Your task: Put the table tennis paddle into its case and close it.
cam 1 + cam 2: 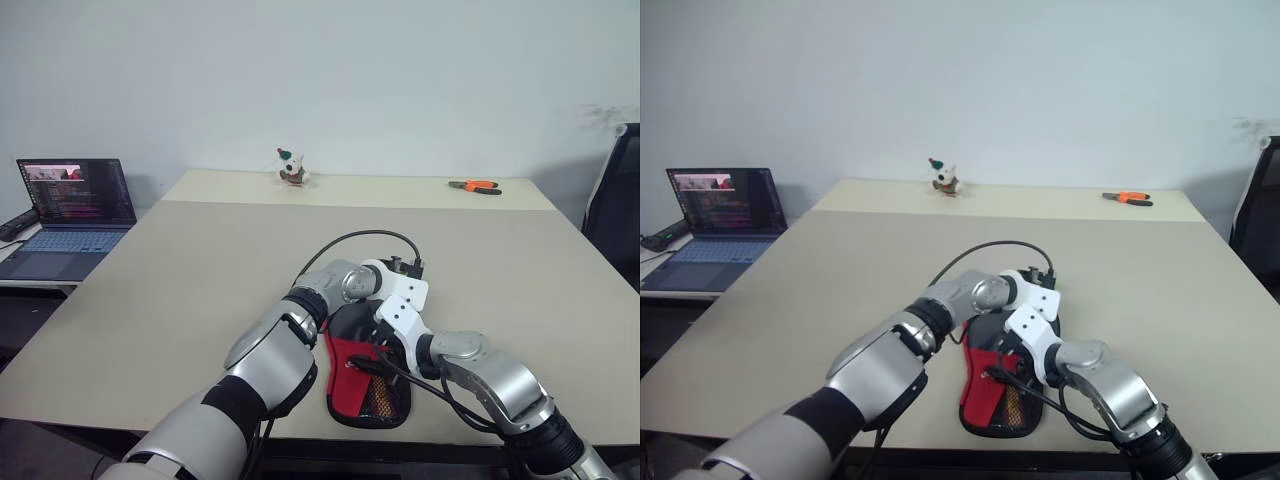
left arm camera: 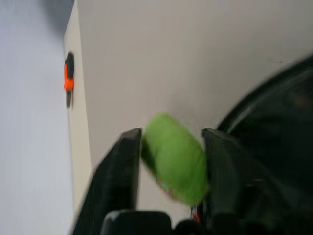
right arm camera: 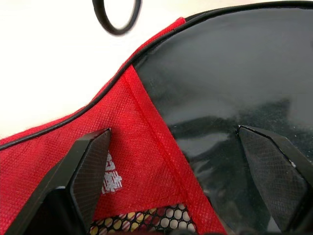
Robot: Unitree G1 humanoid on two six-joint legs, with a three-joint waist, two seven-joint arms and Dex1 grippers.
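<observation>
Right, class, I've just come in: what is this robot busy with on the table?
A two-armed robot is working on a black and red paddle case lying at the near edge of the table. The left gripper has its fingers apart on either side of the green pull tag. The right gripper rests open on the case's red panel and shiny black face.

Beige table [image 1: 200, 280] against pale wall [image 1: 380, 80], dark chair [image 1: 615, 200] beside.

The case [image 1: 1002, 392], a paddle-shaped black fabric pouch with a red panel bearing white lettering, a mesh pocket and a green pull tag [image 2: 175, 157], lies flat near the table's [image 1: 790, 300] front edge, about midway along it.
</observation>
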